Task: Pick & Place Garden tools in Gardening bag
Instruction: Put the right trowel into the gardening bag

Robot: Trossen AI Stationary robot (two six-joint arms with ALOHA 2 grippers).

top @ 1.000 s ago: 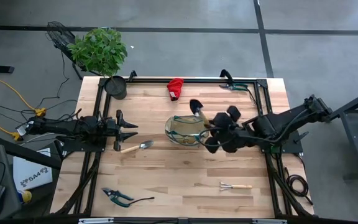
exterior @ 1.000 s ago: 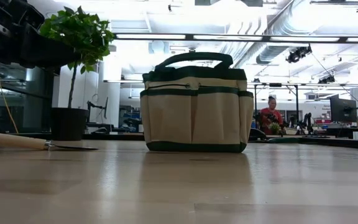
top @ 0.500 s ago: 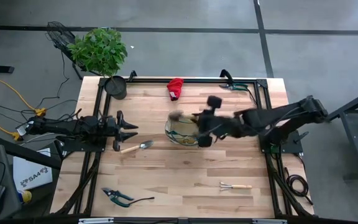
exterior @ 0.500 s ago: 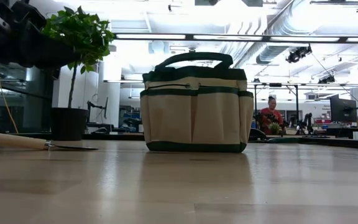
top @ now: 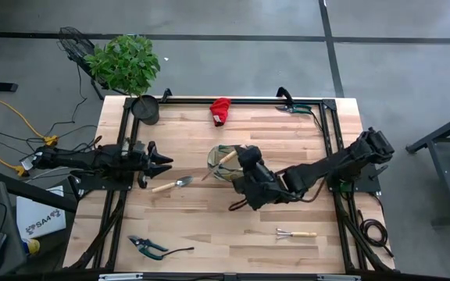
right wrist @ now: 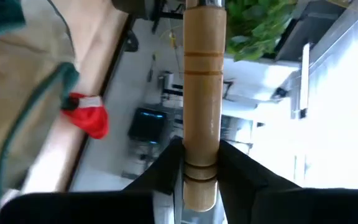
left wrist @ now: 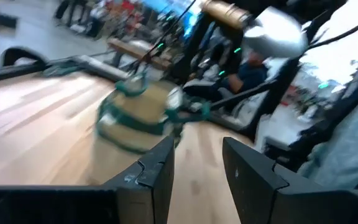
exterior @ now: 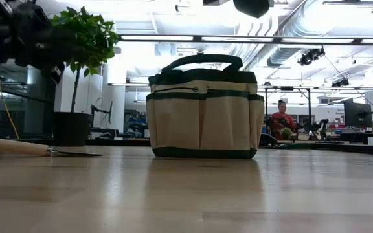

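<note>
We are seeing the right gripper (top: 237, 168) swinging in from beside the bag (top: 233, 164) to just over its mouth, clamping the wooden handle of a tool (right wrist: 202, 93) that is now tilting over the opening. The left gripper (top: 166, 161) is staying partly open above the trowel (top: 172, 185) on the worktop (top: 209, 226). The rake (top: 296, 233), pruners (top: 148, 247) and glove (top: 220, 110) are lying unmoved.

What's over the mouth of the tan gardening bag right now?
The right end effector, shut on a wooden-handled tool, hangs over the tan fabric bag with green trim. The arm covers only part of the mouth, so some of the inside can be seen.
</note>
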